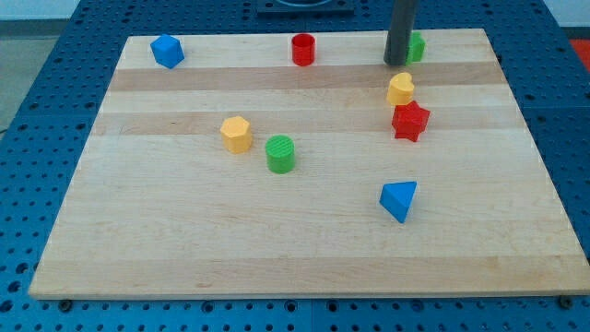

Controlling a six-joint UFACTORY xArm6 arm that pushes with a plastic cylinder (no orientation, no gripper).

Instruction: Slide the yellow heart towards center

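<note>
The yellow heart [400, 88] sits on the wooden board [184, 231] at the view's upper right, touching the red star [410, 121] just below it. My tip [395, 62] rests on the board a little above the heart, apart from it. A green block [417, 46] stands right of the rod, partly hidden behind it.
A red cylinder [303, 49] stands at the top middle and a blue block [167, 51] at the top left. A yellow hexagon [237, 134] and a green cylinder [280, 153] sit left of centre. A blue triangle [398, 200] lies at the lower right.
</note>
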